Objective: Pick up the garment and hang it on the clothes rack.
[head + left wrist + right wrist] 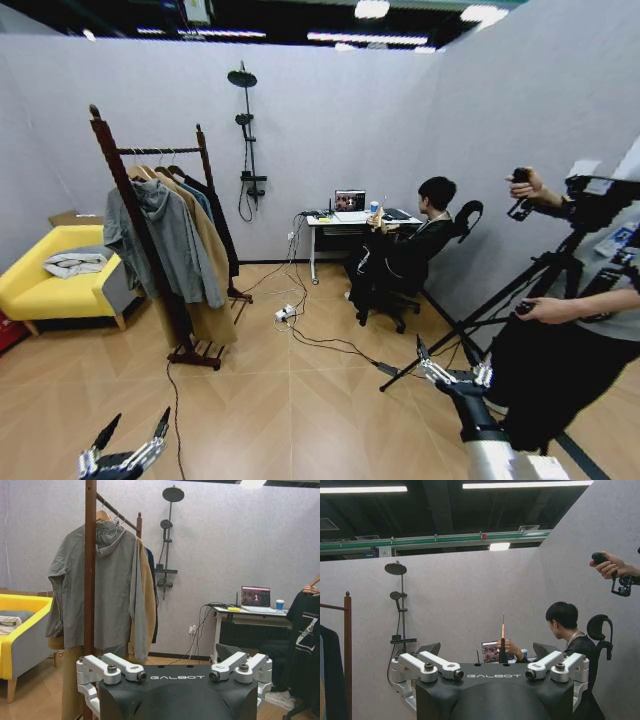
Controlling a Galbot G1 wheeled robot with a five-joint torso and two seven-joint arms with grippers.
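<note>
- The left end effector [128,440] hangs low at the robot's left over the light wooden floor [300,400], its 2 dark-tipped fingers spread apart and holding nothing.
- The right end effector [452,362] is raised at the robot's right, above the floor and just in front of a black camera tripod [520,290]; its fingers are likewise spread and empty.
- The black short-sleeved T-shirt with a white angular print [307,645] shows in the left wrist view, held up by a person's hand near the white bench [245,611] that carries an open laptop [255,596]; it is well apart from both end effectors.
- The tall dark reddish-brown wooden clothes rack [135,215] stands on its slatted base to the robot's front left, beside a yellow sofa [45,280].
- On the rack's horizontal bar hang a grey hooded jacket [165,240], a tan coat [210,270] behind it and darker garments further along.
- A black shower fixture [245,130] is mounted on the grey wall behind the rack.
</note>
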